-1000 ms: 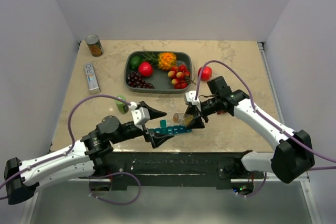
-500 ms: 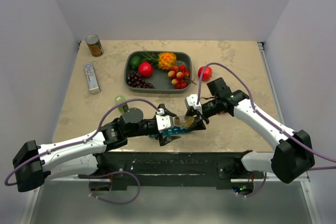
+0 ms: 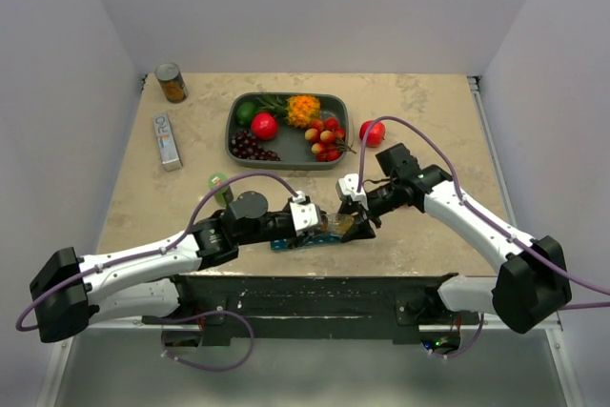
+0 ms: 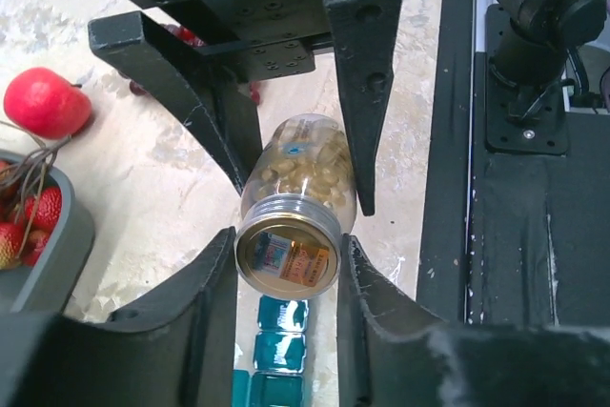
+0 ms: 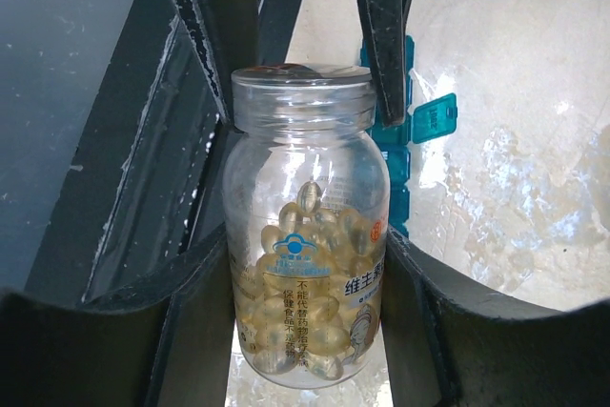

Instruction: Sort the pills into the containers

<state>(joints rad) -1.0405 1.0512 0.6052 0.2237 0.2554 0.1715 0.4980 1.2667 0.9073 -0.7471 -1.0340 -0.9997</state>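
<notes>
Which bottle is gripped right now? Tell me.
The clear pill bottle of yellow capsules, clamped by the left pincer and right pincer; the small green bottle stands alone, untouched.

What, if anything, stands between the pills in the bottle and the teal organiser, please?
Only the cap of the bottle: it is on, sealing the pills inside. The left tool and the right tool both hold the bottle by the organiser.

Clear glossy plastic pill bottle (image 5: 305,264) smooth; capsules (image 5: 315,331) inside shiny, translucent yellow; teal-blue plastic pill-organiser strip (image 4: 282,350) semi-translucent, glossy; left gripper (image 4: 286,269) fingers (image 4: 205,316) matt black plastic, faintly grainy; beige mottled stone-look tabletop (image 5: 505,197) smooth, slight sheen; dark grey tray (image 4: 57,274) matt.
</notes>
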